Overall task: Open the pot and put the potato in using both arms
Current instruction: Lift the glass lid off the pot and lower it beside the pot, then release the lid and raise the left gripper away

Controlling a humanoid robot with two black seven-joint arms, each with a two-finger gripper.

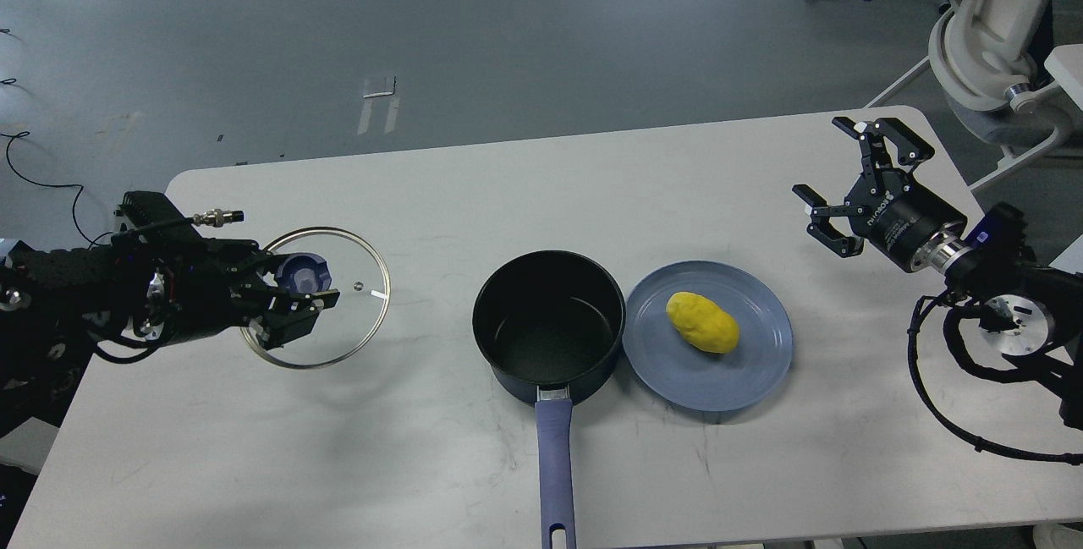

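1. Dark navy, black inside, the round saucepan (pixel 548 325) stands uncovered at the middle of the white table (pixel 508 185), its long blue-purple handle (pixel 555 464) running toward six o'clock.
2. The round glass lid (pixel 338 312) with its blue knob (pixel 303 272) is at nine o'clock from the pot, well apart; the left gripper (pixel 298 299) has its jaws clenched around the knob. The lid hangs above the table.
3. The small bright yellow oval potato (pixel 702 322) lies on a flat blue-grey plate (pixel 744 376) at three o'clock, the plate's rim touching the pot.
4. The right gripper (pixel 833 181) hovers at two o'clock from the plate, jaws spread wide and empty.
5. Opening looks done; the potato step has not started. The next move calls for the left gripper to set the lid down on the table, then for the right gripper to descend over the potato, grasp it across its narrow width, then carry it toward nine o'clock above the pot.
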